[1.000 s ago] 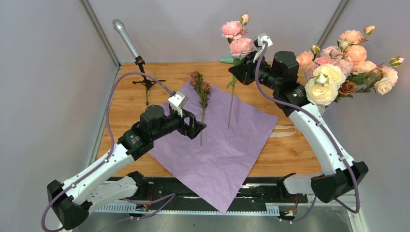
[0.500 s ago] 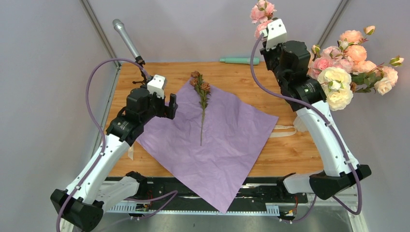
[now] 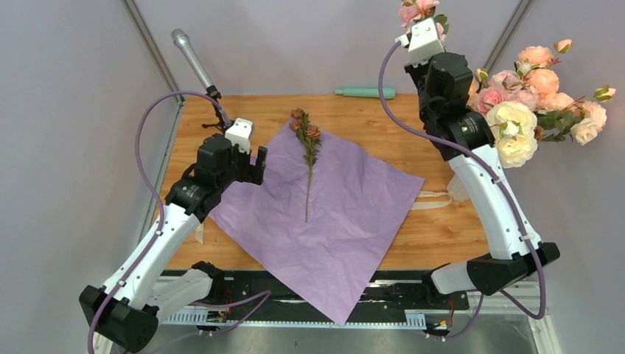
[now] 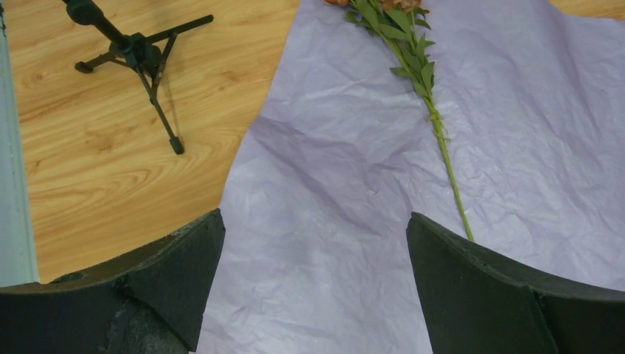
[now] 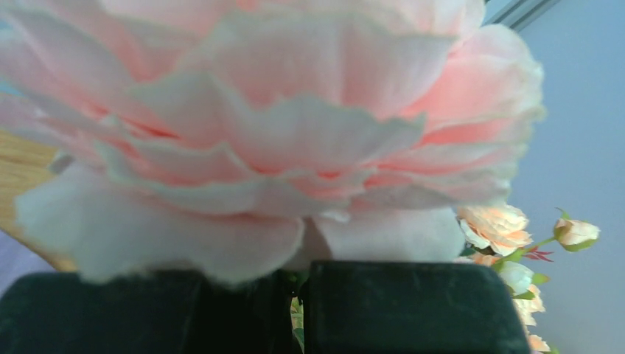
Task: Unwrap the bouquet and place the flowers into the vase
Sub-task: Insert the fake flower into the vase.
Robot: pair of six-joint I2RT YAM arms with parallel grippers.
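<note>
The bouquet is undone. Its lilac paper (image 3: pixel 332 214) lies spread flat on the table. One of the flowers, a rusty-brown rose stem (image 3: pixel 308 151), rests on the paper, and its green stem (image 4: pixel 442 140) shows in the left wrist view. My right gripper (image 5: pixel 298 295) is shut on a pink rose (image 5: pixel 280 133). It holds that rose high at the back right (image 3: pixel 419 11), beside the flowers standing at the right (image 3: pixel 516 122). The vase is hidden under those blooms and behind my right arm. My left gripper (image 4: pixel 313 221) hangs open and empty over the paper's left part (image 3: pixel 258 161).
A microphone (image 3: pixel 193 59) on a small tripod (image 4: pixel 144 59) stands at the back left. A mint-green cylinder (image 3: pixel 365 92) lies along the back edge. A cream ribbon (image 3: pixel 435 200) lies by the paper's right corner. Peach-orange roses (image 3: pixel 542 77) crowd the right side.
My right arm has lifted the pink rose from over the paper up and right, toward the standing flowers. My left arm has drawn back left, away from the brown stem, still open.
</note>
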